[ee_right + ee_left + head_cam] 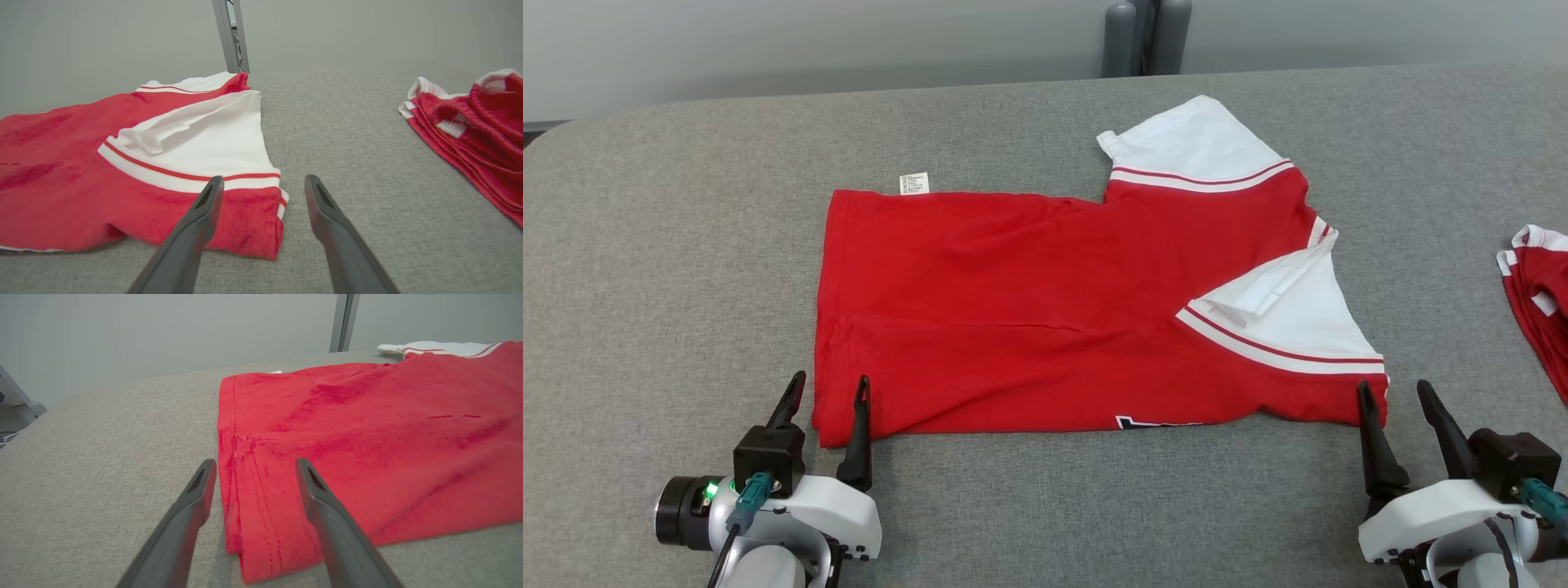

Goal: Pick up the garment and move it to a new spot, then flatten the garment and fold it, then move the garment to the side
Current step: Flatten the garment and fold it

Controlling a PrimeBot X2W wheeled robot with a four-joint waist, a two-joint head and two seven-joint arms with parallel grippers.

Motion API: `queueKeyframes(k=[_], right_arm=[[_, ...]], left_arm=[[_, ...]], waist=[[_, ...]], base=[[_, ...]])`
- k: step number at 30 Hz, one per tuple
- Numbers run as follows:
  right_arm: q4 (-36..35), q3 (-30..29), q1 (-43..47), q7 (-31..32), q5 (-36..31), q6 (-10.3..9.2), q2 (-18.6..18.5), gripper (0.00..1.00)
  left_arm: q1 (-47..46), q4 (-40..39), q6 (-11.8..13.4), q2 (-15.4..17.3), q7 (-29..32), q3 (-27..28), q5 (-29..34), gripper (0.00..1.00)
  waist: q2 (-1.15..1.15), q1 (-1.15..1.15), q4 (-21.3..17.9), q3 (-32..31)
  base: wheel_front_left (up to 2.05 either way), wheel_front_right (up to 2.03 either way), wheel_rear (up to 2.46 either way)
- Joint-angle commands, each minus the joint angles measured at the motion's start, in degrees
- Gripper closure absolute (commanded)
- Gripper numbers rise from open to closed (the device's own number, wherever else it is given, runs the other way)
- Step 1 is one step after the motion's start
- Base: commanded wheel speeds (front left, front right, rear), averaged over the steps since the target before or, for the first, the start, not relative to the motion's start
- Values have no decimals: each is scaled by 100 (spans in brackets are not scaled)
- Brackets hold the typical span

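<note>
- While jaws stand wide and empty, left gripper (832,380) and right gripper (1392,385) sit at near corners of the garment (1029,310).
- A shallow pinch may spoil the fold.

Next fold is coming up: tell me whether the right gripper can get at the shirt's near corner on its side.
Probably yes. The right gripper stands open right at that corner of the shirt, one finger beside the red cloth, the other over bare table, with nothing between.

Red cloth pile (1539,298), grey table (670,245)
</note>
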Motion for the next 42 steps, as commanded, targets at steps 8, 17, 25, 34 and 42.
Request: queueKeyframes(k=[8, 17, 25, 34, 42], right_arm=[[500, -68, -44, 7, 151, -2, 15, 0], [799, 42, -187, 7, 222, -2, 13, 69], [878, 40, -271, 8, 311, -2, -48, 100], [555, -190, -240, 7, 210, -2, -145, 100], [462, -253, -261, 7, 128, -2, -151, 100]], left_arm=[[16, -54, 28, 4, 1, -75, -50, 0], [65, -78, 6, 1, 2, -31, -22, 0], [43, -76, -30, 0, 1, -25, -17, 0], [187, -43, -117, 0, 2, -146, -205, 0], [190, 237, -305, 3, 1, -197, -423, 0]], waist=[[0, 0, 97, 38], [0, 0, 145, 101], [0, 0, 140, 133], [0, 0, 106, 79], [0, 0, 69, 76]], base=[[0, 0, 0], [0, 0, 0], [0, 0, 0], [0, 0, 0], [0, 0, 0]])
